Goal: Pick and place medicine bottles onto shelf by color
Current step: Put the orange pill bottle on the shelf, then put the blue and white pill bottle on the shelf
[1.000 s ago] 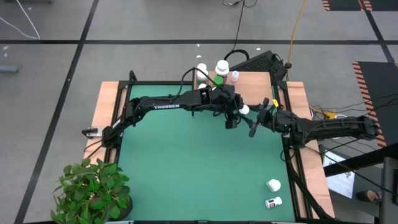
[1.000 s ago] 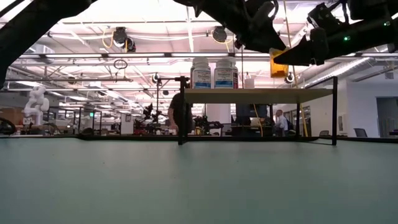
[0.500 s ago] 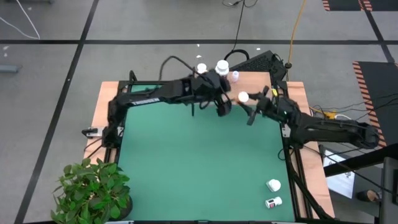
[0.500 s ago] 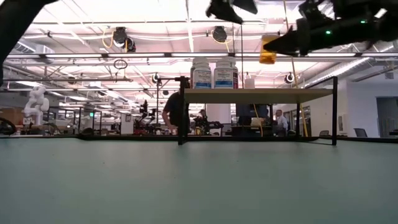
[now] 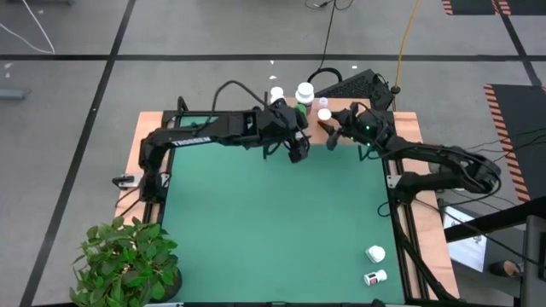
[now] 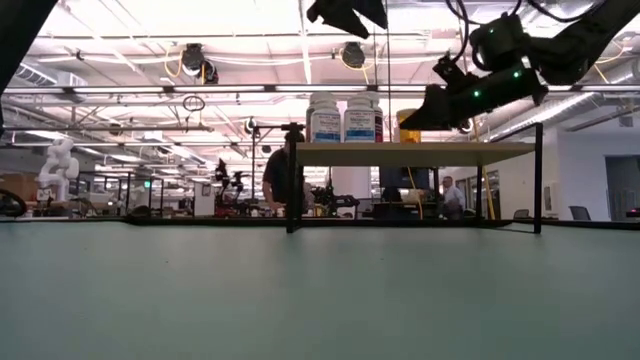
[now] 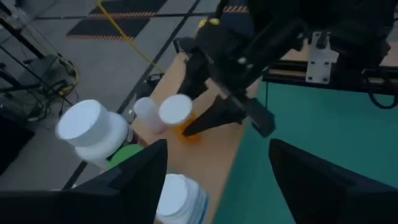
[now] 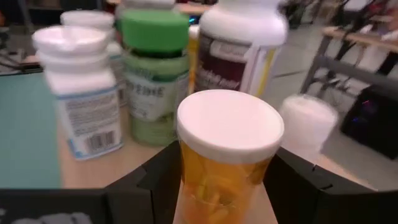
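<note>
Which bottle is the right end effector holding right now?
The orange bottle with the white cap, clamped in the right end effector over the shelf.

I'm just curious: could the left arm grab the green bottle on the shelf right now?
Probably not cleanly. The green bottle is hemmed in by white bottles, and the right gripper, holding the orange bottle, hangs close beside it over the shelf.

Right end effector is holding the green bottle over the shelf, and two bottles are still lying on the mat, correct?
Not quite: the right end effector holds the orange bottle, as the right wrist view shows. The green bottle already stands on the shelf. The rest is right.
</note>
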You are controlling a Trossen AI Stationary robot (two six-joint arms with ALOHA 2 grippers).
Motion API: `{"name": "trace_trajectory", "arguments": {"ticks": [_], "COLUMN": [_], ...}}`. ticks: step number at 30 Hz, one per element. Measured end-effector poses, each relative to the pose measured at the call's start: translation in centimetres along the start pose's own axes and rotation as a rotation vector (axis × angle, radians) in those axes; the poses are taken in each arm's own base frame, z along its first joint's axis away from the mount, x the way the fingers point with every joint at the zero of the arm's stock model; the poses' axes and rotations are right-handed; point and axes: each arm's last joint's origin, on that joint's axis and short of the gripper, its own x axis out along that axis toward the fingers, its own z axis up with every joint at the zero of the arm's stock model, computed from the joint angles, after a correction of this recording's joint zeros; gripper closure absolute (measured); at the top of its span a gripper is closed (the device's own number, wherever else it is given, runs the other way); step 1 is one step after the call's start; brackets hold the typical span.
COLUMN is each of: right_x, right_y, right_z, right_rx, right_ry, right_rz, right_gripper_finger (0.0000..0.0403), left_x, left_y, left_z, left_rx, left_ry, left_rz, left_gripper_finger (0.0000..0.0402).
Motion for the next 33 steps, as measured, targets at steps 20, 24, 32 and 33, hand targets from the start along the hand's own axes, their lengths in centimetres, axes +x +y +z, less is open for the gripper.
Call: {"name": "trace_trajectory", "arguments": {"ticks": [20, 24, 32, 33], "right_x": [0.6, 0.2, -3.0, -3.5], "right_y": [-1.4, -1.5, -0.7, -0.4], "right_z": [-0.4, 0.3, 1.6, 1.7], "right_rx": [0.047, 0.062, 0.068, 0.067], "right_ry": [-0.031, -0.079, -0.029, -0.026], "right_rz": [0.019, 0.013, 0.041, 0.057], "right_gripper_finger": [0.0144, 0.011, 0.0097, 0.0097], "left_x": [1.7, 0.9, -3.5, -4.1], "left_y": [-7.5, -9.1, -12.4, -12.6], "left_z": [-5.4, -6.5, -10.7, -11.5], "left_rx": [0.138, 0.132, 0.009, -0.006], "left_ry": [0.067, 0.057, -0.077, -0.095], "left_rz": [-0.07, -0.071, -0.174, -0.191], "left_gripper_finger": [0.0147, 0.0147, 0.0147, 0.0147]}}
